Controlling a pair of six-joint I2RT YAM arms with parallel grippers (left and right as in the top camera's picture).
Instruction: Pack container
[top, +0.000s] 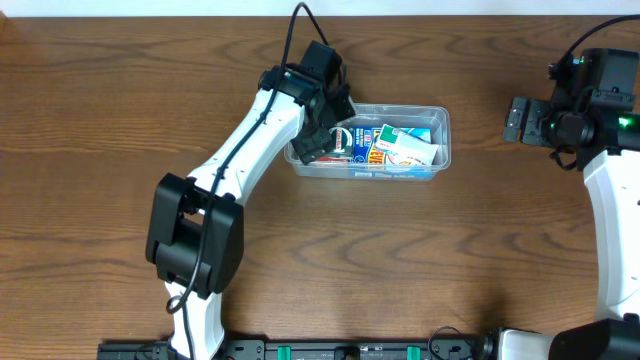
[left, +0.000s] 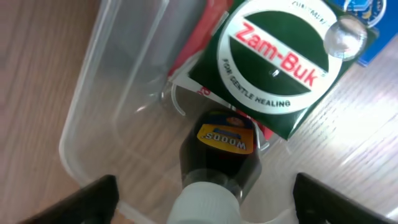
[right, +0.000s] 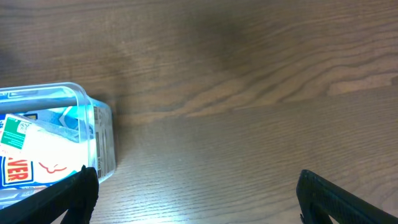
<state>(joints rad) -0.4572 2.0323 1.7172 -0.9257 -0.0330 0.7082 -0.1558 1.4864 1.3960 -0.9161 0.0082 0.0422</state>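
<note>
- The container (top: 446, 140) sits on the wooden tabletop (top: 120, 100), a little right of centre at the far side, with its long side running left to right.
- The left end effector (left: 208, 202) hangs over the container's left end. Its fingers are spread wide and grip nothing.
- Between those fingers, touching neither, a small dark bottle (left: 221, 162) with a white cap stands on the container floor.
- The bottle's base meets a green Zam-Buk box (left: 273, 62), which lies tilted over something red (left: 199, 37).
- A blue box (left: 367, 18) shows just past the Zam-Buk box.
- A white packet (right: 43, 155) fills the container's right end.
- The right end effector (right: 199, 205) is at the right, well apart from the container. It is spread wide over bare wood and holds nothing.
</note>
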